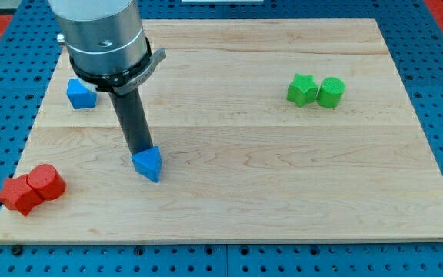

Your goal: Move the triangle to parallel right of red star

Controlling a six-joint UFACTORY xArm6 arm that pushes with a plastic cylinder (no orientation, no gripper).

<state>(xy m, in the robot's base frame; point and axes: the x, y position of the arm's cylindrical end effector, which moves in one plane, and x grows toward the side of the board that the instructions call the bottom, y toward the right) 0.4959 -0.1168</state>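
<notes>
Wooden board (pixel 283 177) on blue pegboard table (pixel 437 46)

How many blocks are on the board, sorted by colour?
Blue: 2, a triangle touching my tip, and a block at the view's left.
Red: 2, a star and a cylinder.
Green: 2, a star and a cylinder.
Total: 6
</notes>
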